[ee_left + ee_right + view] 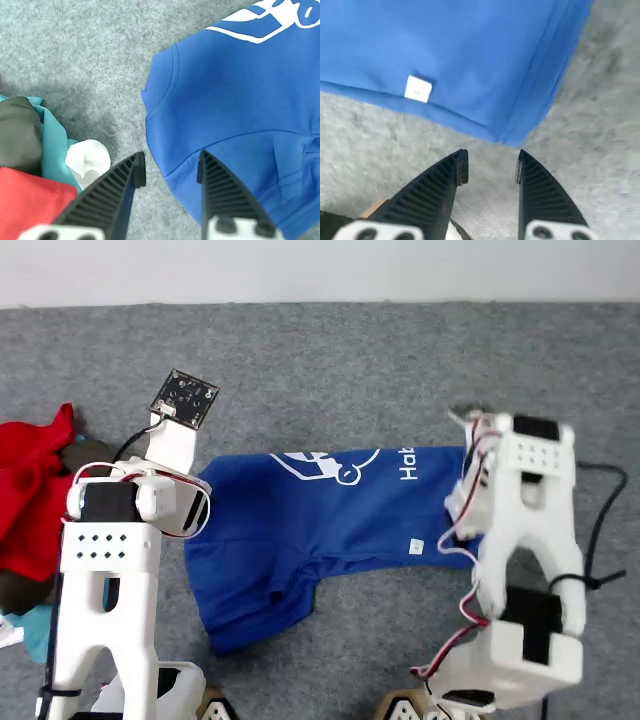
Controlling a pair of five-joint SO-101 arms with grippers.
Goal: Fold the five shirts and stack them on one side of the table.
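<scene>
**Desk.** The desk (350, 360) is covered with a grey, felt-like surface.

**Blue shirt.** The blue shirt (330, 510) is laid out flat near the middle of the desk, between the two arms. Its white print (340, 465) faces up on the far side. One sleeve is turned toward the near edge, where the cloth is bunched. A small white tag (415, 546) is seen near the hem, on the right arm's side.

**Other shirts.** A loose heap is noted at the left edge of the desk, apart from the blue shirt. A red shirt (30, 490) is uppermost in the high view. In the left wrist view it (25, 195) is seen beside teal cloth (50, 145), dark olive cloth (17, 135) and a white piece (87, 157). None of the heap is folded.

**Left hand.** The left hand (171, 165) is spread and nothing is held in it. It is placed at the shoulder and sleeve edge of the blue shirt (235, 100). One finger is over the bare grey surface and the other over the blue cloth. Contact with the cloth cannot be confirmed.

**Right hand.** The right hand (491, 162) is likewise spread and nothing is gripped. It is positioned over the grey surface, just beside the hem corner of the blue shirt (470, 50). The white tag (417, 89) lies a little farther along the hem.
</scene>
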